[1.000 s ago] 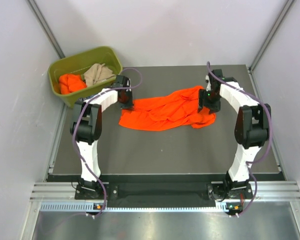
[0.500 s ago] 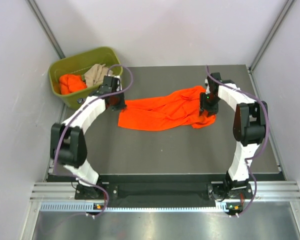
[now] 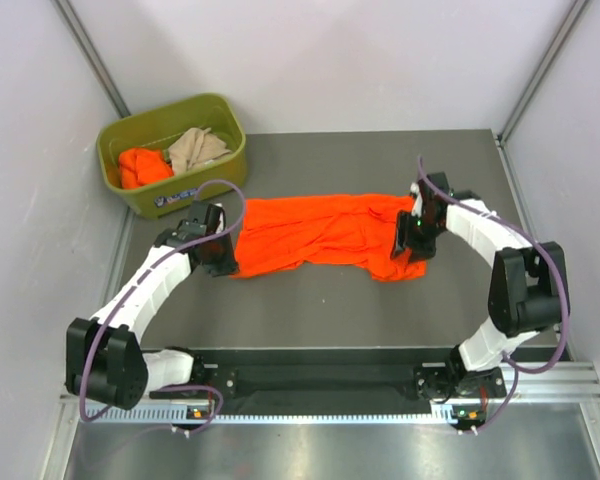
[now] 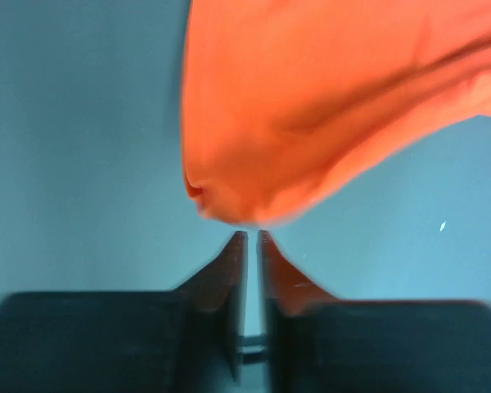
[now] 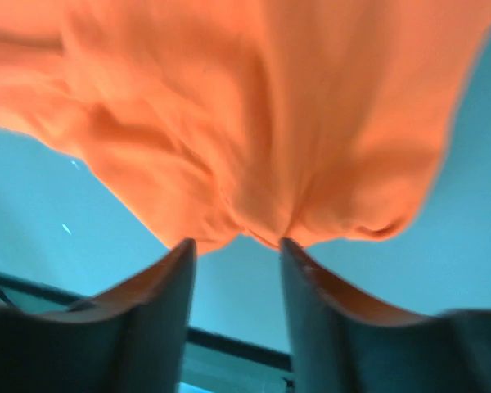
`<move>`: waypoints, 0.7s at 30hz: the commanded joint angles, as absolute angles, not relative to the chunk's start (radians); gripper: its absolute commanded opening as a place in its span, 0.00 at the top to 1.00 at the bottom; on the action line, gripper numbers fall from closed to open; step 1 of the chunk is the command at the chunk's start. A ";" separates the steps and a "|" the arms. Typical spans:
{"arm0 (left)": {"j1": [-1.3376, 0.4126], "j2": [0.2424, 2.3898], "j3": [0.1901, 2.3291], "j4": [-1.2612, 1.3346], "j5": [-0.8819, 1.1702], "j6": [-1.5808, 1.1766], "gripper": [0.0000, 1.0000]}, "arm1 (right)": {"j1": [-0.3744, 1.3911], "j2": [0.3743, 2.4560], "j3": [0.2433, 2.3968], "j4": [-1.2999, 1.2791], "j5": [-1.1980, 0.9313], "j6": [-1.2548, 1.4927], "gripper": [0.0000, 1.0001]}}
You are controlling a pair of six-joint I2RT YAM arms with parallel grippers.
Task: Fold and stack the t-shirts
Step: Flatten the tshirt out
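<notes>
A bright orange t-shirt (image 3: 320, 233) lies stretched left to right on the dark mat (image 3: 320, 310). My left gripper (image 3: 223, 258) sits at its left end. In the left wrist view the left gripper (image 4: 251, 235) has its jaws only a narrow slit apart with nothing between them, and the shirt's edge (image 4: 311, 106) lies just past the tips. My right gripper (image 3: 410, 245) is at the shirt's right end. In the right wrist view the right gripper (image 5: 237, 244) stands open, with bunched cloth (image 5: 254, 106) just beyond its fingertips.
An olive-green bin (image 3: 225, 125) stands at the back left corner. It holds a crumpled orange t-shirt (image 3: 143, 165) and a beige one (image 3: 198, 148). White walls close in the left, back and right sides. The arms' bases and a metal rail run along the near edge.
Both grippers have moved toward the near edge, drawing the orange shirt with them and stretching it flatter. The left arm has swung away from the bin and risen.
</notes>
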State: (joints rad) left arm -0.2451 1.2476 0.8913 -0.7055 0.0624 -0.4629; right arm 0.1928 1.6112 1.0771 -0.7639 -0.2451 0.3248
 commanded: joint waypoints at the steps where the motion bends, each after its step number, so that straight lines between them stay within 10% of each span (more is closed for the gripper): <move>1: -0.249 1.210 0.888 -0.741 0.049 -0.488 0.73 | 0.149 1.627 1.256 -0.747 -0.192 0.315 0.45; 12: -0.247 1.281 0.994 -0.747 0.035 -0.419 0.62 | 0.091 1.925 1.558 -0.788 -0.134 0.307 0.53; 21: -0.245 1.312 0.988 -0.718 0.083 -0.393 0.63 | 0.083 2.051 1.663 -0.788 -0.117 0.311 0.39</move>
State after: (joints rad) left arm -0.2451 1.2961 0.9649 -0.7498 0.0559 -0.4179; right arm 0.0971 2.0369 1.5902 -0.7860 -0.1383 0.3080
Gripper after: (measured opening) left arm 0.369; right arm 0.602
